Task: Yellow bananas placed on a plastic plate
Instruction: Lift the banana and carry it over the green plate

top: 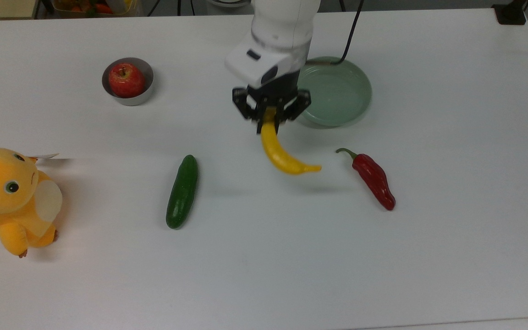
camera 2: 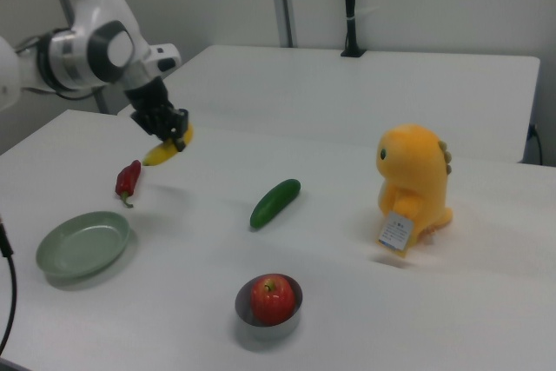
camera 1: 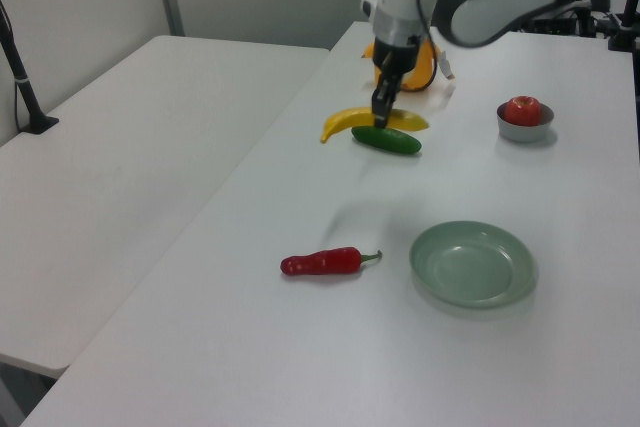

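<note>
The white table (top: 429, 256) carries everything here. Biggest on it is the yellow plush toy (top: 12, 197), sitting at the top view's left edge with a paper tag at its side. Next comes the plastic plate (top: 342, 91), pale green and bare inside, near the top view's upper middle.

Above the table hangs the gripper (top: 269, 120), its two fingers clamped around the middle of the yellow banana (top: 282, 156). The grip is near the middle, so the fruit sticks out on both sides of the fingers, and one end curves away toward the top view's lower right. In the left view the banana (camera 1: 372, 121) hangs clear of the tabletop, held roughly level, and a faint shadow lies on the table well below it. In the top view it is just beside the plate's rim and not over the dish; one tip points toward the red chili pepper (top: 374, 179).

The dark-green cucumber (top: 182, 191) lies flat, well apart from the gripper toward the top view's left. A small metal bowl (top: 128, 97) toward the top view's upper left holds a red apple (top: 126, 79).
</note>
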